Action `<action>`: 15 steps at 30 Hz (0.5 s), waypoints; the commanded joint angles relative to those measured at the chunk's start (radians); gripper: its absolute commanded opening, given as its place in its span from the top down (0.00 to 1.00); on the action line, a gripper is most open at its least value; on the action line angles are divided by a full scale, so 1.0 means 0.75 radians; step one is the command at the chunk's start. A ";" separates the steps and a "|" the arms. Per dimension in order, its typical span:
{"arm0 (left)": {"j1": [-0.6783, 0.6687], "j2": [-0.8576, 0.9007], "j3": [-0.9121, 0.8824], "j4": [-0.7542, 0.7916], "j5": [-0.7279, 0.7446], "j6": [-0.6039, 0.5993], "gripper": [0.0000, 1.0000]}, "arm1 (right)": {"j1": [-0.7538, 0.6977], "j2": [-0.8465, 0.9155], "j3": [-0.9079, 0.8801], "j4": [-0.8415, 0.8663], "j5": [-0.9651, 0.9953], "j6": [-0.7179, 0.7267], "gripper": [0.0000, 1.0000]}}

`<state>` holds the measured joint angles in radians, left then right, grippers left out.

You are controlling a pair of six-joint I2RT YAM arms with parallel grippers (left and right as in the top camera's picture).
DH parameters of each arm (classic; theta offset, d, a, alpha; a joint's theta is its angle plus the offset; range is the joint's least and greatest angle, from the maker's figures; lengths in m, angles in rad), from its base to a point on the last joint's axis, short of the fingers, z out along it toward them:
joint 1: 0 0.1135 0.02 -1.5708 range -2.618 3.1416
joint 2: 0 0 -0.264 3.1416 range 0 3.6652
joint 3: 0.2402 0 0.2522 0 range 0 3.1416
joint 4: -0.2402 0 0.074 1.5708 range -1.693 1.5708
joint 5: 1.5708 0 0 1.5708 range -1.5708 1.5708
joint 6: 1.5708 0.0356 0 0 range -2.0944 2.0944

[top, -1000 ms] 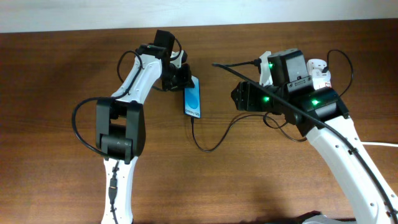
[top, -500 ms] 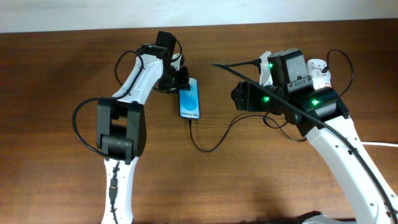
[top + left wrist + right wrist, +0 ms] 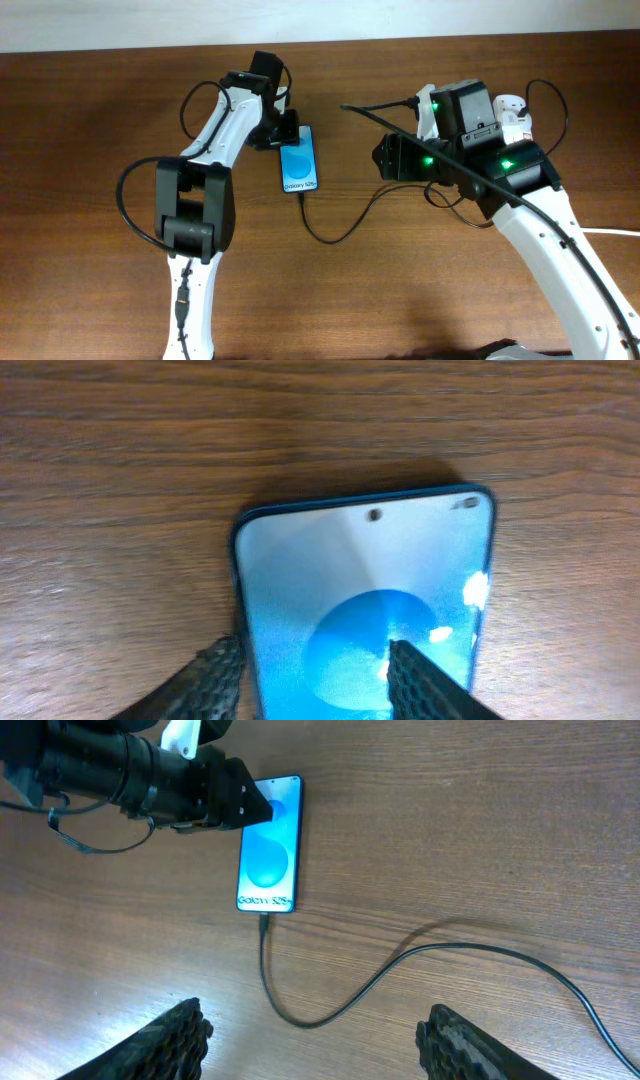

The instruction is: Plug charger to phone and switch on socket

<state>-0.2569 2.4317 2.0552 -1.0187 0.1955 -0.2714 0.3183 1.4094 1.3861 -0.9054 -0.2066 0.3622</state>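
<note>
At the far middle of the worktop [image 3: 90, 110], the phone [image 3: 299, 167] lay flat, screen lit, a little left of where it had been a second before and turned slightly on its axis. The shift came in two small steps, always toward the left arm's side. The left tool [image 3: 312, 655] sat at the phone's top end. Its fingers [image 3: 215, 680] were apart and straddled one long edge, one on the wood and the other over the glass. It was released rather than clamped, and whether a pad pressed on the screen could not be told. The charger [image 3: 340, 232] had followed the move: its plug tip [image 3: 262, 923] met the phone's bottom edge in both the overhead and right wrist views, and the loop of slack behind it had drifted left too. The cable looked seated, since the tip had stayed put through the nudging, though depth of insertion could not be confirmed. The right tool [image 3: 312, 1020] hung over open wood near the cable, jaws wide, holding nothing. The socket [image 3: 512, 108] showed only as a white piece with a red mark behind the right arm, well apart from the phone. Judged from this, plugging in was done or nearly so. The switch remained, and the right arm stood closer to it.
</note>
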 commanded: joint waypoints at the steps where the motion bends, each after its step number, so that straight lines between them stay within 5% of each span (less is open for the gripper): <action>1: 0.003 0.019 0.004 -0.015 -0.088 0.027 0.44 | -0.007 0.007 0.027 0.001 0.013 -0.020 0.28; 10: 0.012 0.002 0.072 -0.062 -0.167 0.027 0.45 | -0.008 -0.034 0.072 -0.035 0.016 -0.108 0.27; 15: 0.035 -0.102 0.263 -0.173 -0.167 0.056 0.48 | -0.008 -0.075 0.285 -0.244 0.171 -0.139 0.22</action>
<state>-0.2470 2.4313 2.1559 -1.1259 0.0879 -0.2642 0.3180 1.3987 1.5021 -1.0496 -0.1551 0.2897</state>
